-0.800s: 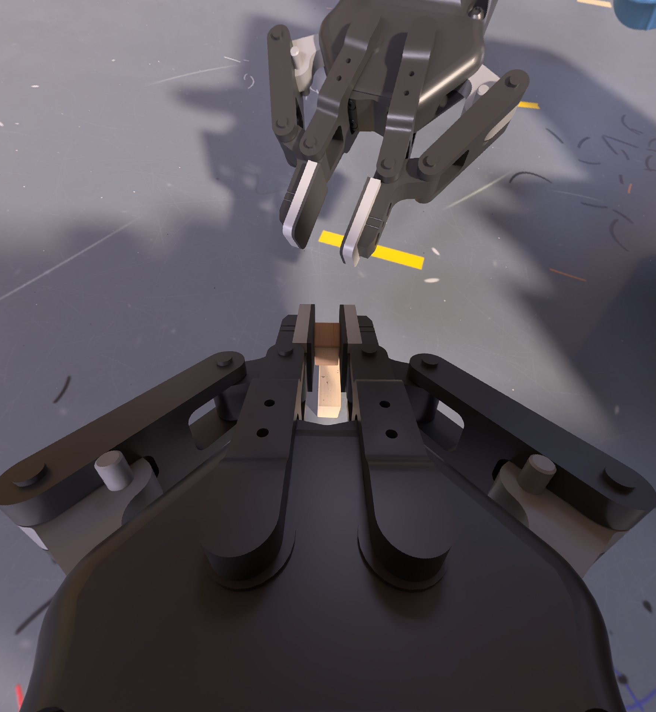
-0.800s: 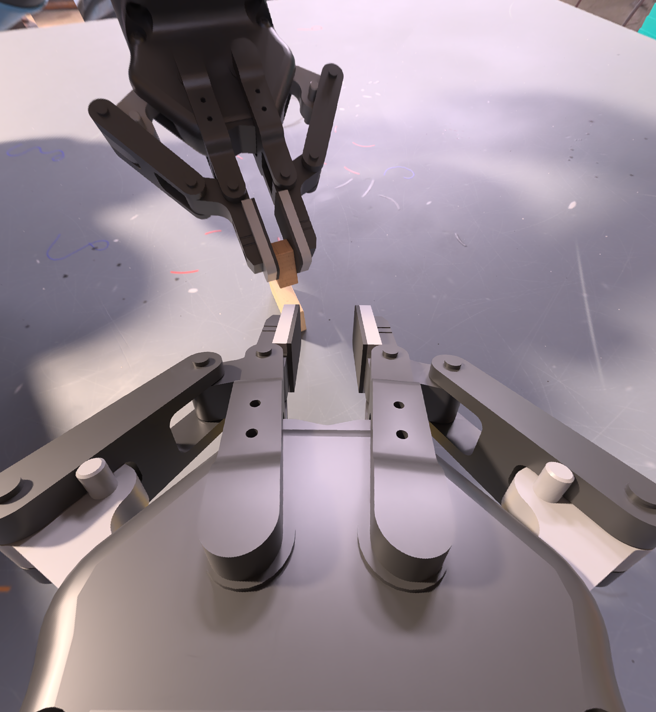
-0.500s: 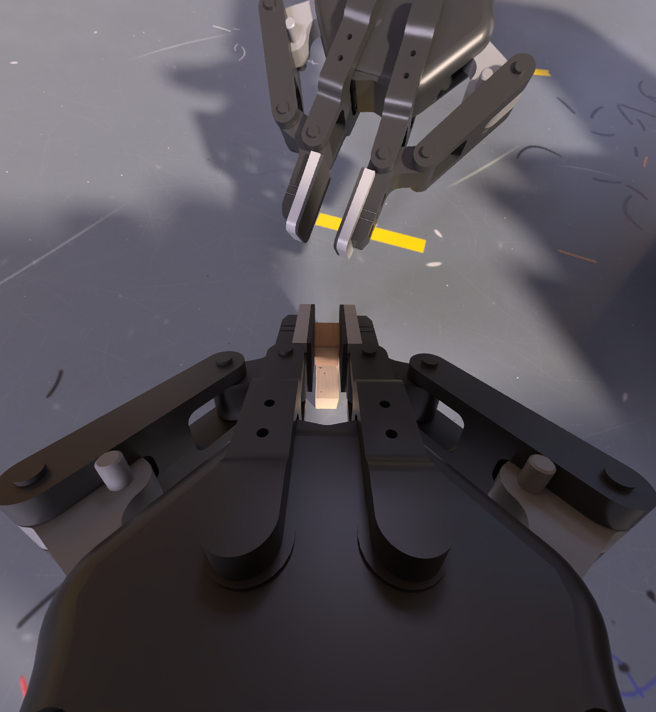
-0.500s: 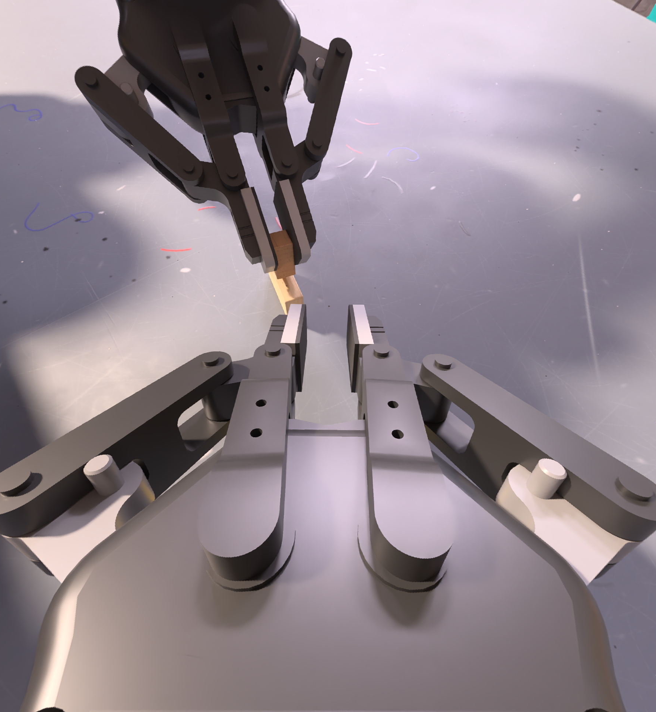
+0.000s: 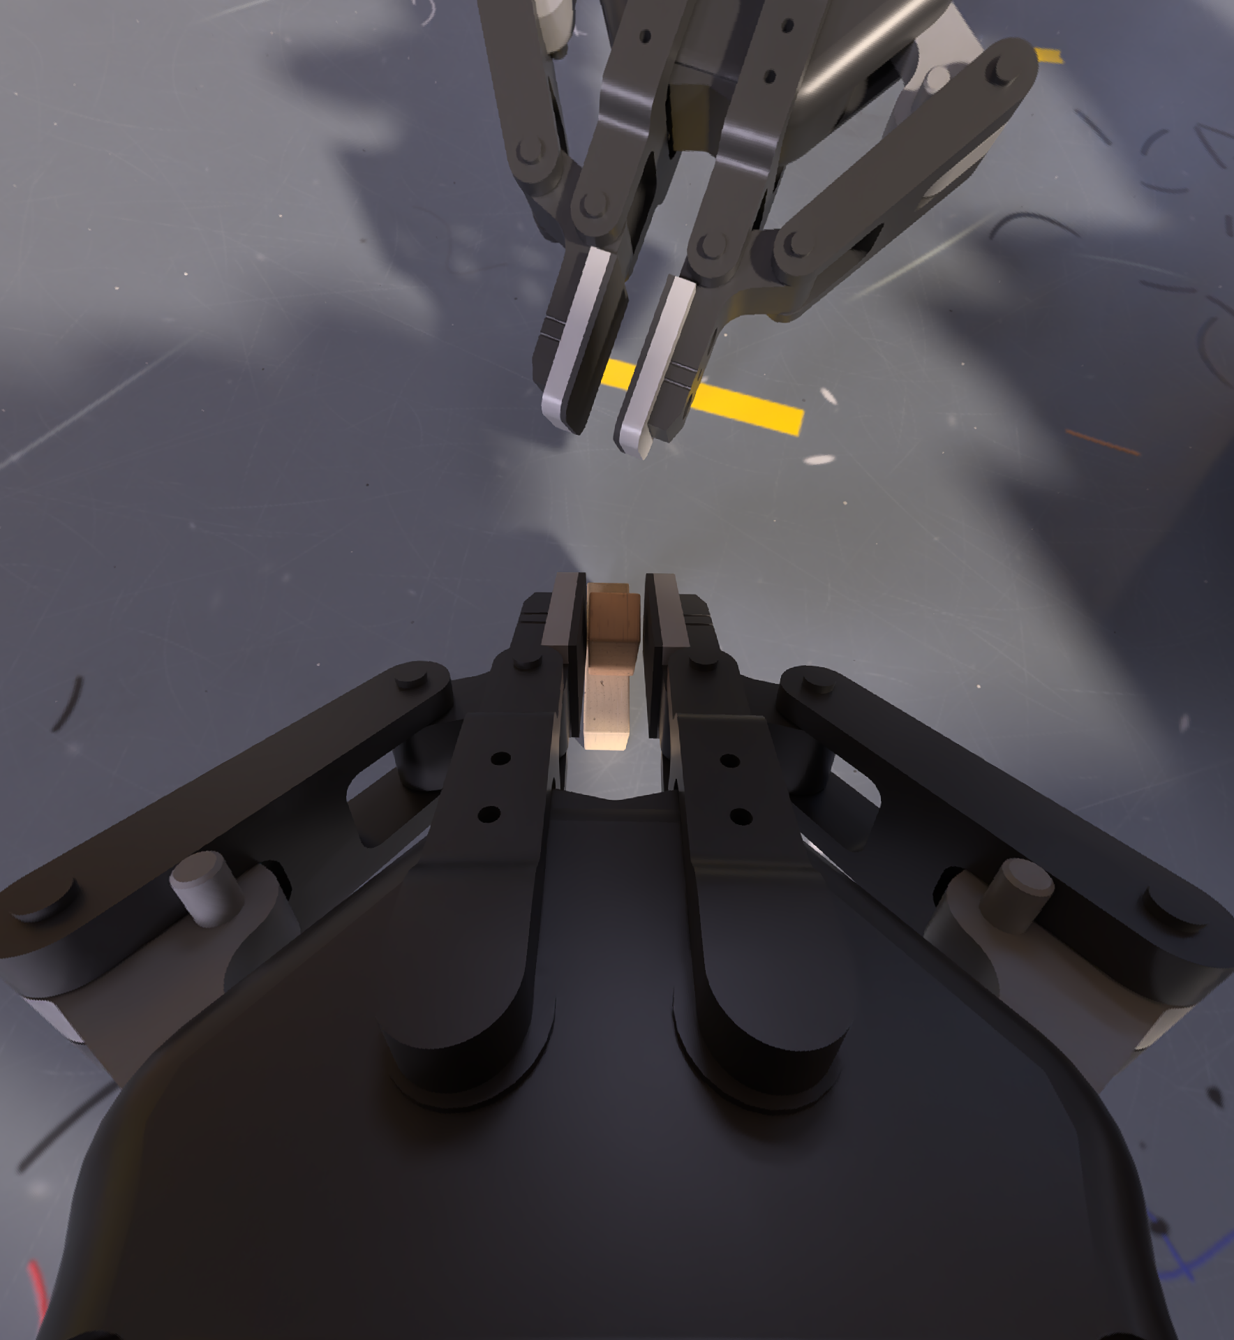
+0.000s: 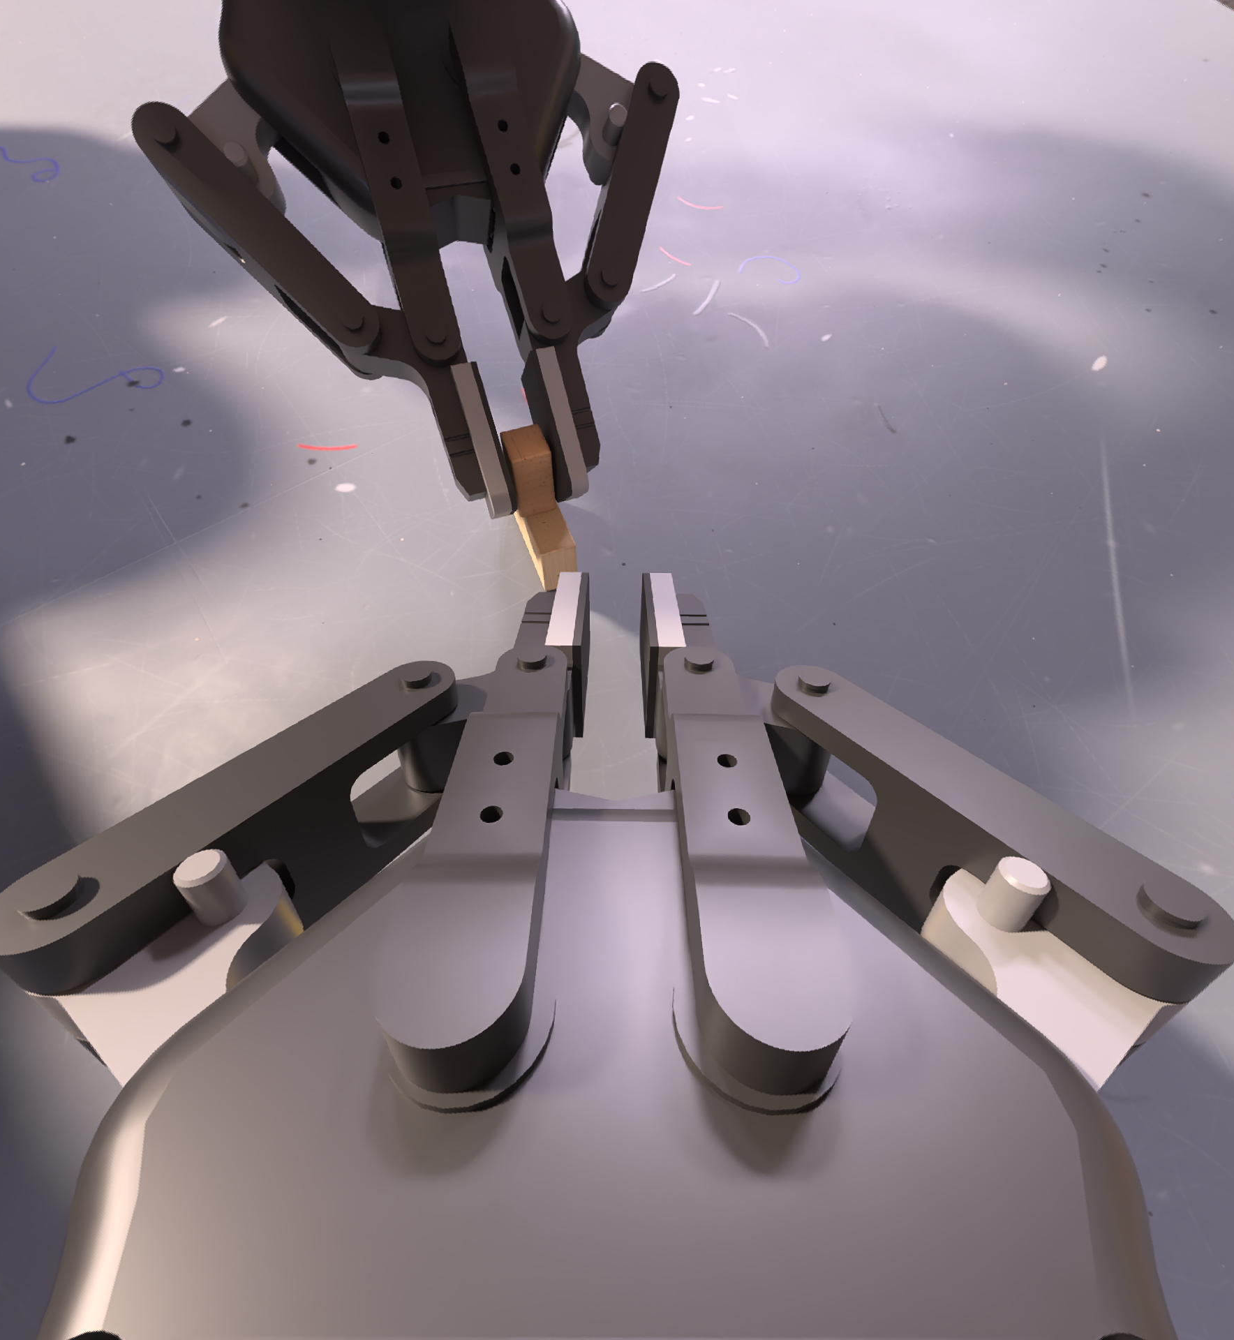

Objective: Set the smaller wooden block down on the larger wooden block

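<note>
While smaller block (image 6: 527, 464) sits loose, right gripper (image 5: 603, 428) opposite, yellow strip (image 5: 744, 406) behind.

The left gripper's pads (image 5: 565, 613) covered both side faces of the smaller wooden block (image 5: 613, 616), and whether its underside touched the larger wooden block (image 5: 605, 714) could not be told. In the right wrist view, that larger wooden block (image 6: 552, 547) ran partly behind the right gripper's fingertip (image 6: 569, 609). The right gripper (image 5: 603, 428) was cut off at the picture's top edge.

From each wrist we look down our fingers, facing one another closely, sharing the stacked wooden blocks (image 6: 538, 507).
</note>
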